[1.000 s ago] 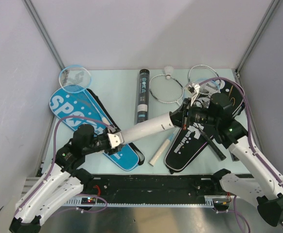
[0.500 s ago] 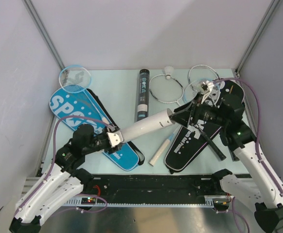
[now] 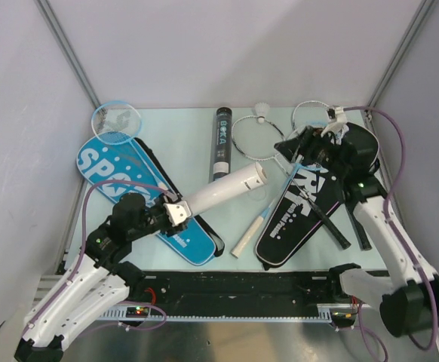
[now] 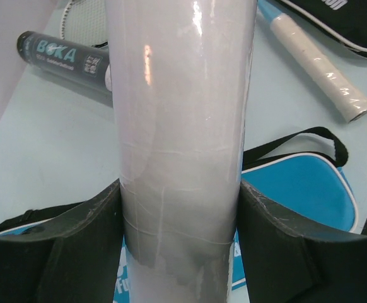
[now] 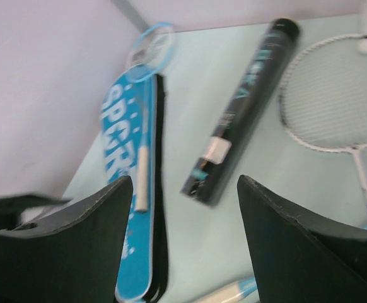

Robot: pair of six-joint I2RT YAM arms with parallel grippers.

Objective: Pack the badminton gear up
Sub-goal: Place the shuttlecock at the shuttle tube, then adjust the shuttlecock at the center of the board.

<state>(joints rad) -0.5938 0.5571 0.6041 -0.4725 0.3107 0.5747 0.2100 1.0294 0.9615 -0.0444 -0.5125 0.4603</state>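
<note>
L end effector [image 4: 180,214] clamps white tube [image 3: 223,190] at one end. R end effector [image 5: 183,202] is spread wide, empty, above black cover [image 3: 291,226].

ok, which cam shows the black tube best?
Top external: the black tube lies sharp and nearly whole, only its lower end hidden by the white tube. Right wrist shows its full length, but blurred. Left wrist catches only one end; the rest is hidden behind the white tube in the left gripper.

Glossy, smooth white tube [image 4: 180,126]
</note>
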